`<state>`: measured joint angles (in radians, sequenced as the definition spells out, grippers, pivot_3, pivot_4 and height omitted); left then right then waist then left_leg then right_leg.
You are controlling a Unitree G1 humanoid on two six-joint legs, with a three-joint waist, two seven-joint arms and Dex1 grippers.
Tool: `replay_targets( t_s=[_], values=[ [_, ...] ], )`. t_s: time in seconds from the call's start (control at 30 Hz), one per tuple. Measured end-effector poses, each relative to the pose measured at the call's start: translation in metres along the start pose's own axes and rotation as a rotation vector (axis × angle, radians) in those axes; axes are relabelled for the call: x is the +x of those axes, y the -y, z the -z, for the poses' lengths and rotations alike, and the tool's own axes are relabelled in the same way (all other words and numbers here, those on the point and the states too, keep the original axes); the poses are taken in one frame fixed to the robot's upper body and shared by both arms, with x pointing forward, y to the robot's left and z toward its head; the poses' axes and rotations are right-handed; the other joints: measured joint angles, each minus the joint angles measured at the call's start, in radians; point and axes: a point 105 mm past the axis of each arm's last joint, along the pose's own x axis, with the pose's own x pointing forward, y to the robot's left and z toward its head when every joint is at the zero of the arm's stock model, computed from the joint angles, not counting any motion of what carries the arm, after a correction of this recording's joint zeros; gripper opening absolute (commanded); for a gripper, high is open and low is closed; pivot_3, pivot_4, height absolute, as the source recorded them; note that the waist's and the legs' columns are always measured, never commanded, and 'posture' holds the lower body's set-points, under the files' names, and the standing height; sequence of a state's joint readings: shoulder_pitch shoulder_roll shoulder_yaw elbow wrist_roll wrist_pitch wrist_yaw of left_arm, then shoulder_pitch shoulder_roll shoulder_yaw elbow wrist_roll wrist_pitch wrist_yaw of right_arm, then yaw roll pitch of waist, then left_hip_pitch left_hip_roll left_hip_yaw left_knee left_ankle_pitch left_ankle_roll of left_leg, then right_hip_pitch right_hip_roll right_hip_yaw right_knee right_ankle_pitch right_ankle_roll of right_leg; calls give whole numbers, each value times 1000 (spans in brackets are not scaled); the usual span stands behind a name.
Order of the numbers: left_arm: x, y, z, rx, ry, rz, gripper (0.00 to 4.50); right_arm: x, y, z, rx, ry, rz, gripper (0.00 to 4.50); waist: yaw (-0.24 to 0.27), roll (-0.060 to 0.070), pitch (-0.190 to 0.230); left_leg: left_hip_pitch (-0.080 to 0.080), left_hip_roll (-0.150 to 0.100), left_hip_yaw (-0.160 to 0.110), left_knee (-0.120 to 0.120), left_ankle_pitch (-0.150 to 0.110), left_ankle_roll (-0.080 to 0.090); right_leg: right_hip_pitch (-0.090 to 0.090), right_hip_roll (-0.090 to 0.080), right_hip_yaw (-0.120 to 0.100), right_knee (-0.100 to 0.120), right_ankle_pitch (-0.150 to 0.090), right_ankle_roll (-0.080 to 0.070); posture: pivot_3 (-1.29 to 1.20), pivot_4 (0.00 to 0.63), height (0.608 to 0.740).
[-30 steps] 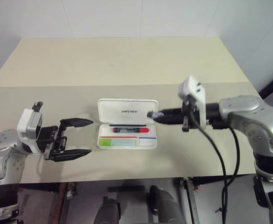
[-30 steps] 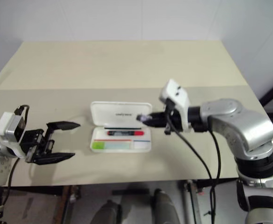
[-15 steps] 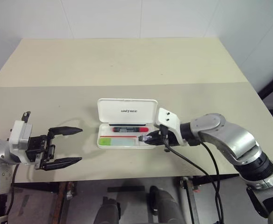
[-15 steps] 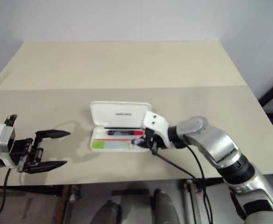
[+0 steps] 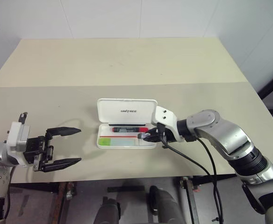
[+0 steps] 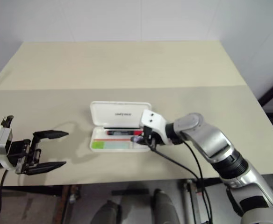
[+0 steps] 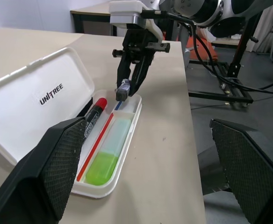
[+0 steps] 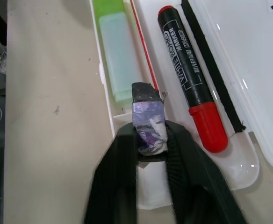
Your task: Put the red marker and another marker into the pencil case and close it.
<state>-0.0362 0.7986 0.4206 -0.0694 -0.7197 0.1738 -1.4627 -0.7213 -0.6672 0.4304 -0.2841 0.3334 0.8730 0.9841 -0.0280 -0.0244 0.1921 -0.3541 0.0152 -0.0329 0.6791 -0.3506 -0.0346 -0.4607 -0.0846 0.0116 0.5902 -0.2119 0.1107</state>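
The pencil case (image 5: pixel 127 111) lies open near the table's front edge, its white lid tilted back. In its tray rest the red marker (image 5: pixel 129 129) with a black barrel and, in front of it, another marker (image 5: pixel 118 141), pale green with a lime cap. My right gripper (image 5: pixel 147 136) reaches down over the tray's right end, shut on a small purple-wrapped block (image 8: pixel 147 119) whose dark tip hangs just above the tray beside the red marker (image 8: pixel 188 79). Well left of the case, my left gripper (image 5: pixel 68 147) stands open and empty, pointing toward it.
The long beige table (image 5: pixel 127 65) stretches far behind the case. A black cable (image 5: pixel 206 163) trails from my right wrist over the table's front edge. White walls stand beyond the table.
My right gripper came down from beside the lid to the tray's right end, carrying the purple block. My left gripper drew back leftward, away from the case.
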Motion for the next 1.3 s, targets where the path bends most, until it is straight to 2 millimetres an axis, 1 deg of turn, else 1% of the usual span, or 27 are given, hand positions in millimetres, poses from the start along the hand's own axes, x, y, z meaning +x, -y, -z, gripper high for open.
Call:
replay_targets(
  t_s=[0.07, 0.2, 0.23, 0.47, 0.6, 0.73, 0.87, 0.97, 1.07, 1.2, 1.3],
  values=[
    [1, 0, -1, 3, 0, -1, 4500, -1, -1, 1, 0, -5, -9, 2836, 0, 0, 0, 0, 0, 0, 0, 0, 0, 0, 0, 0, 0, 0, 0, 0, 150, 740],
    [1, -1, -1, 5, 1, -2, 4500, -2, -3, 1, -1, -7, -23, 4227, 0, 0, 0, 0, 0, 0, 0, 0, 0, 0, 0, 0, 0, 0, 0, 0, 150, 740],
    [1, -1, -2, 8, 2, -2, 4500, -2, -3, 1, 0, -8, -24, 4489, 0, 0, 0, 0, 0, 0, 0, 0, 0, 0, 0, 0, 0, 0, 0, 0, 150, 740],
    [2, -3, -4, 22, 7, 0, 4500, -3, -7, -2, -4, -6, -36, 4489, 0, 0, 0, 0, 0, 0, 0, 0, 0, 0, 0, 0, 0, 0, 0, 0, 150, 740],
    [3, -4, -5, 24, 13, -9, 4500, -11, -9, -6, 2, 8, -32, 4489, 1, 0, 0, 0, 0, 0, 0, 0, 0, 0, 0, 0, 0, 0, 0, 0, 150, 740],
    [4, -8, -5, 25, 26, -46, 4500, -25, -6, -16, 18, 66, 6, 4489, 1, 0, 0, 0, 0, 0, 0, 0, 0, 0, 0, 0, 0, 0, 0, 0, 150, 740],
    [7, -14, -5, 28, 51, -97, 4500, -39, -4, -16, 55, 121, 50, 4489, 2, 0, 0, 0, 0, 0, 0, 0, 0, 0, 0, 0, 0, 0, 0, 0, 150, 740],
    [8, -20, -9, 43, 66, -137, 4500, -56, 2, -19, 51, 249, 136, 4489, 4, 0, 0, 0, 0, 0, 0, 0, 0, 1, 0, 0, 0, 0, 0, 0, 150, 740],
    [9, -28, -15, 65, 78, -170, 4500, -69, 3, -23, -3, 361, 211, 4489, 4, -1, 0, 0, 0, 0, 1, 0, 0, 2, 0, 0, 0, 1, 1, 0, 150, 740],
    [10, -37, -17, 75, 75, -203, 4500, -75, 1, -11, -14, 423, 274, 4489, 3, -1, 0, 3, 0, 0, 1, 0, 0, 5, 0, 0, -1, 1, 1, 0, 150, 740],
    [8, -50, -19, 67, 91, -237, 4500, -77, -3, 2, 1, 422, 287, 4489, 3, -1, 0, 4, 0, -1, 1, 0, 0, 7, 1, 0, -1, 1, 1, 0, 150, 740]
  ],
)
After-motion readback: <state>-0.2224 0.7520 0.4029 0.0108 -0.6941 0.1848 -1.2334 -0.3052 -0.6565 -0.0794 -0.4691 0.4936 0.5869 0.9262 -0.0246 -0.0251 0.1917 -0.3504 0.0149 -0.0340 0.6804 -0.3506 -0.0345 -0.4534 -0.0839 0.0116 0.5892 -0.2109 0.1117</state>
